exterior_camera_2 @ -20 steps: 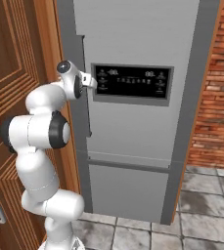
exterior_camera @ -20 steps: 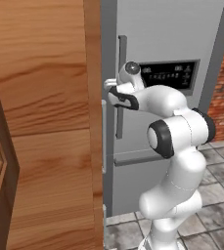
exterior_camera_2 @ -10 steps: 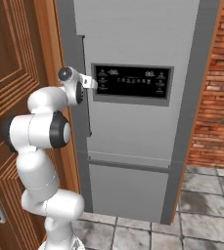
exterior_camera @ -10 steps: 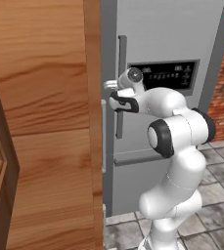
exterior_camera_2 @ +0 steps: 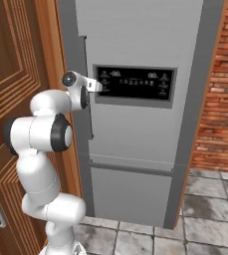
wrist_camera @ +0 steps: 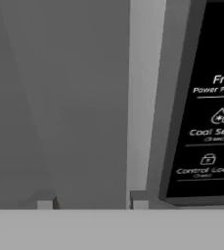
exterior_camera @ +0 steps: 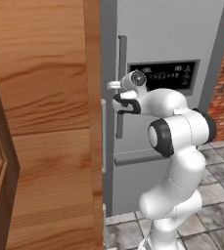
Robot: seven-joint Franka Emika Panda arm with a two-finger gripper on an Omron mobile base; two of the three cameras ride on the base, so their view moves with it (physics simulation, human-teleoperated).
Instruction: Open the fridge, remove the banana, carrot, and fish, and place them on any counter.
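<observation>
Hand view: panel (wrist_camera: 201, 97) "Control Lock"

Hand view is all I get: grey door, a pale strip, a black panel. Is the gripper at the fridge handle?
Observer: Yes. In the left base view the gripper is at the long vertical handle, level with the control panel.
Operator: Door open yet?
Observer: No. In the right base view the fridge door looks shut, flush with its frame.
Operator: What's beside it?
Observer: A wooden cabinet on the handle side, a brick wall on the other.
</observation>
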